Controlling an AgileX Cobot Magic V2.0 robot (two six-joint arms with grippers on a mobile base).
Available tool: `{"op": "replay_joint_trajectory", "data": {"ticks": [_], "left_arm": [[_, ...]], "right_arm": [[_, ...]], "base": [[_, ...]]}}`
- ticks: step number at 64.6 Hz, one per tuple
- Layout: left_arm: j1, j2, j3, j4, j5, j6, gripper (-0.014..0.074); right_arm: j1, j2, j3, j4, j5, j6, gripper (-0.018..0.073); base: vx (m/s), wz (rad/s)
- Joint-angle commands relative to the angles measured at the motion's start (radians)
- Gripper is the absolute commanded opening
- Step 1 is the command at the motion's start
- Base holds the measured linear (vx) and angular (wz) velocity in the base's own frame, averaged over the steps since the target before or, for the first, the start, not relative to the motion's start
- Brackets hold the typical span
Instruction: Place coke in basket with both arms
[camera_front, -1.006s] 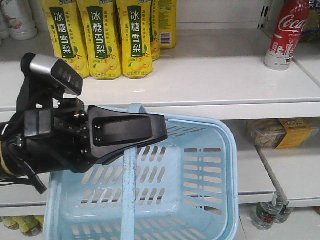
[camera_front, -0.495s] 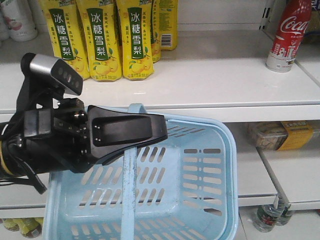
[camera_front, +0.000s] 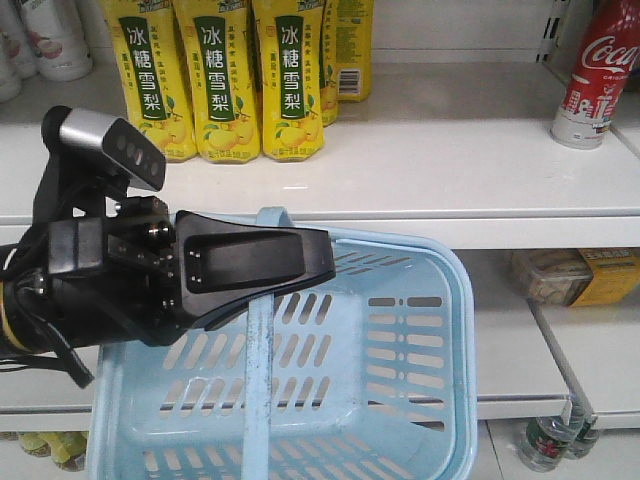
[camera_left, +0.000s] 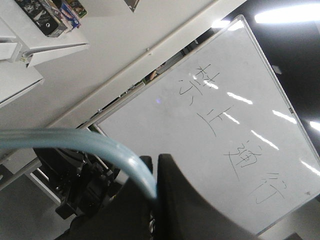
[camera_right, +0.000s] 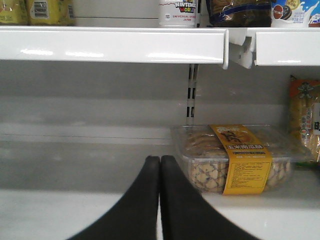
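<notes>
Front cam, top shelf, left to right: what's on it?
White plastic bottles → row of tall yellow-labelled pear drink bottles → small glossy red Coca-Cola bottle, standing alone at the far right.

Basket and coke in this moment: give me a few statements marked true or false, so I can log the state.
1. The left gripper is shut on the handle of the basket. True.
2. The coke lies in the basket. False: it stands upright on the upper shelf level at far right, and nothing shows in the basket.
3. The right gripper holds the coke. False: its jaws are shut together with nothing between them, facing a lower shelf with a clear biscuit box.
4. The yellow-labelled bottles stand to the left of the coke. True.
</notes>
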Motion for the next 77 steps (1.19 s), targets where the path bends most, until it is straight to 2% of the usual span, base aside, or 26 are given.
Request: {"op": "replay_joint_trajectory", "data": {"ticks": [1,77], "left_arm": [[-0.007,-0.027,-0.028,-0.084,-0.194,0.012,-0.0006],[-0.007,-0.027,-0.028,-0.084,-0.194,0.012,-0.0006]], "right_arm": [[-0.006,0.017,0.005,-0.008,-0.072,-0.002,-0.0010],[-0.006,0.017,0.005,-0.008,-0.072,-0.002,-0.0010]], "base": [[0.01,0.06],[0.01,0.04]]}}
